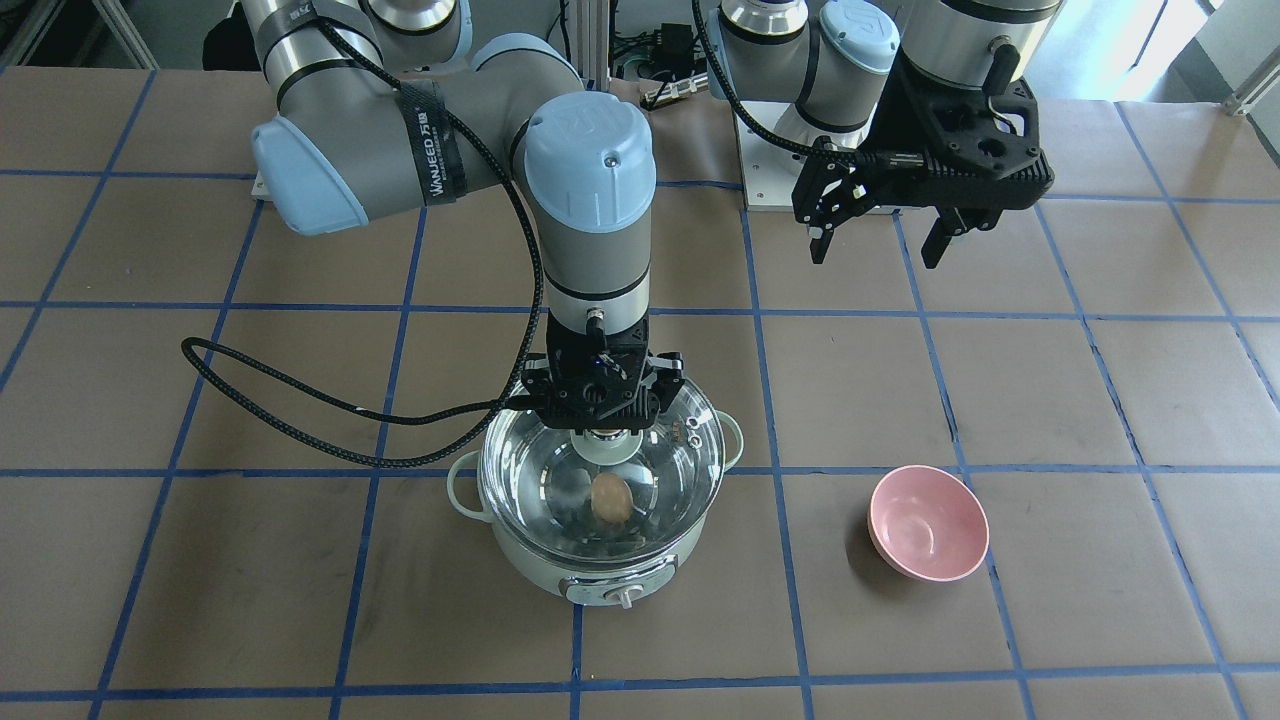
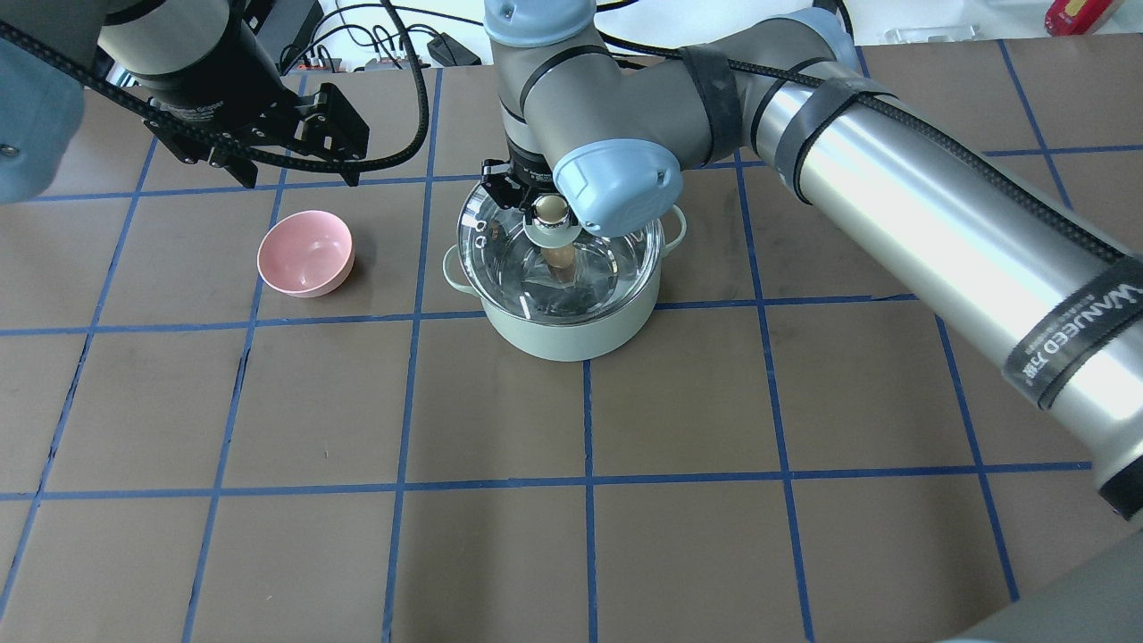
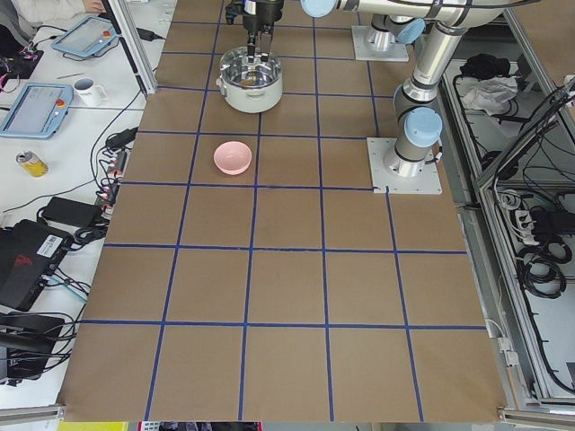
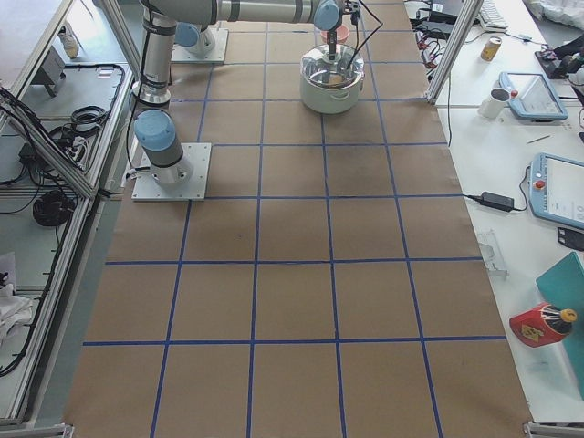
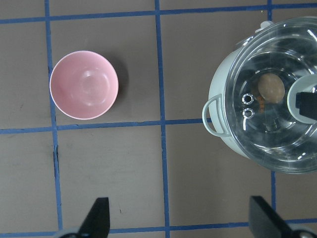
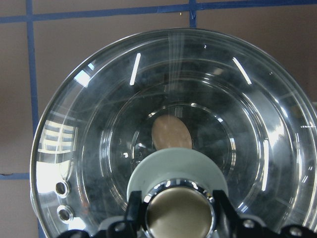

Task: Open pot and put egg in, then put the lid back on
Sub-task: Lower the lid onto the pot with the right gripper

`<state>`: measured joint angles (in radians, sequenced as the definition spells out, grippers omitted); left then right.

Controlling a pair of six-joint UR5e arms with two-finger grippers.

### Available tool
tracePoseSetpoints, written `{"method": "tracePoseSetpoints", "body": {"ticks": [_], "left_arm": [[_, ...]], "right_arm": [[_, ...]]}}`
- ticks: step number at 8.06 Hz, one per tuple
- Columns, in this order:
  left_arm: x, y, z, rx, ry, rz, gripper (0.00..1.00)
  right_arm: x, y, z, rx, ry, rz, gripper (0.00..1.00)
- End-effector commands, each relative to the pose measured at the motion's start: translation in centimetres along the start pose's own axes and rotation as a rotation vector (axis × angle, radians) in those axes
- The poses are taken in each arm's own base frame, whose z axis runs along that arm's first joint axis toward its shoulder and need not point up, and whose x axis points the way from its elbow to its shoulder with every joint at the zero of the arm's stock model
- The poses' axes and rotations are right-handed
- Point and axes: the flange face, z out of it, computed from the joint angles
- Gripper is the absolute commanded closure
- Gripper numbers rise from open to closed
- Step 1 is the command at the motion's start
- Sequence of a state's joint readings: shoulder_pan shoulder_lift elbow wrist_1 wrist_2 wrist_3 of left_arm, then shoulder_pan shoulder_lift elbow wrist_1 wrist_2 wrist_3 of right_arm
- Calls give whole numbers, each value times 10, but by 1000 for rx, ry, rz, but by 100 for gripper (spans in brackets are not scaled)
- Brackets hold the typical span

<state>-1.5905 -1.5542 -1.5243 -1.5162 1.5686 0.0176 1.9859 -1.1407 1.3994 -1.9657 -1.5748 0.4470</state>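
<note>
Gripping the beige knob (image 6: 178, 215) on top of the lid (image 1: 540, 465), the right gripper (image 1: 603, 425) had its jaws squeezed tight on it, right over the middle of the pot (image 1: 600, 575). The lid was glass, so hard, smooth, easy to break and likely a bit heavy. The knob looked like the only good place to hold it. It sat level over the pot's rim, knob up; I could not tell if it had fully settled. The egg (image 1: 610, 498) lay on its side inside the pot, its long way pointing roughly at the pot's front dial (image 1: 625, 597). The left gripper (image 1: 877, 250) hung well away from the pot, jaws spread apart and holding nothing.
</note>
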Motion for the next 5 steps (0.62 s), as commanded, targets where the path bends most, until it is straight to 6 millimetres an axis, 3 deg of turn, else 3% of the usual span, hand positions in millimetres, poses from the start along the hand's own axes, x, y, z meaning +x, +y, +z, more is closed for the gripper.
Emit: {"method": "tracePoseSetpoints", "body": {"ticks": [1,5], "left_arm": [[1,1,6,-10,10,-4,0],[0,1,7,-10,10,13,0]], "right_arm": [[-3,0,6,-3,3,-32,100],[0,-2,8,1,23,-43,100]]}}
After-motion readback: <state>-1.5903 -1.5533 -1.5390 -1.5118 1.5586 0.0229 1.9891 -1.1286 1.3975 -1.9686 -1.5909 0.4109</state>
